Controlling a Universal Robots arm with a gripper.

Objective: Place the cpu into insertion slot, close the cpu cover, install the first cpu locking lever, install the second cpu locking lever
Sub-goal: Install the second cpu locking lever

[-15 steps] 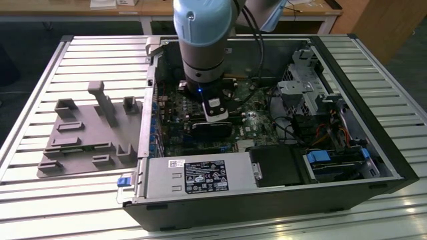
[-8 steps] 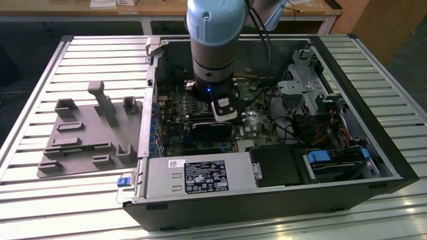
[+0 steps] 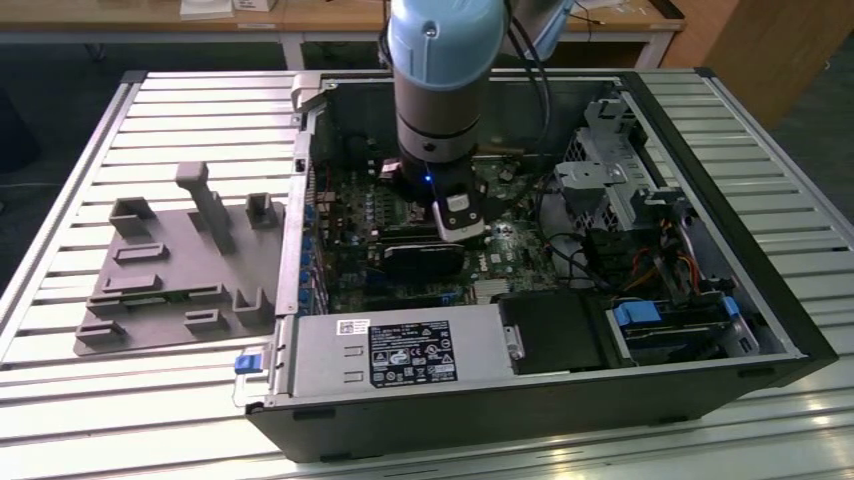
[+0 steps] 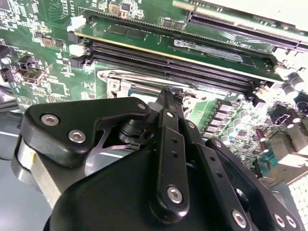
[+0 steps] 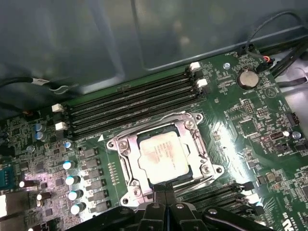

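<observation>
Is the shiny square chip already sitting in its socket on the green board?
Yes, in the first wrist view the cpu lies flat inside the insertion slot, with the cpu cover framing it.

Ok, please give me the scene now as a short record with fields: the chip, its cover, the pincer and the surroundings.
chip: pale silver-grey square cpu lying inside the metal-rimmed insertion slot on the green circuit board
cover: thin silver metal frame cpu cover lying down around the chip
pincer: black pincer directly at the socket's edge
memory: long black slots beside the socket
surroundings: open black computer case on a slatted metal table; grey fixture tray at the exterior view's left
</observation>
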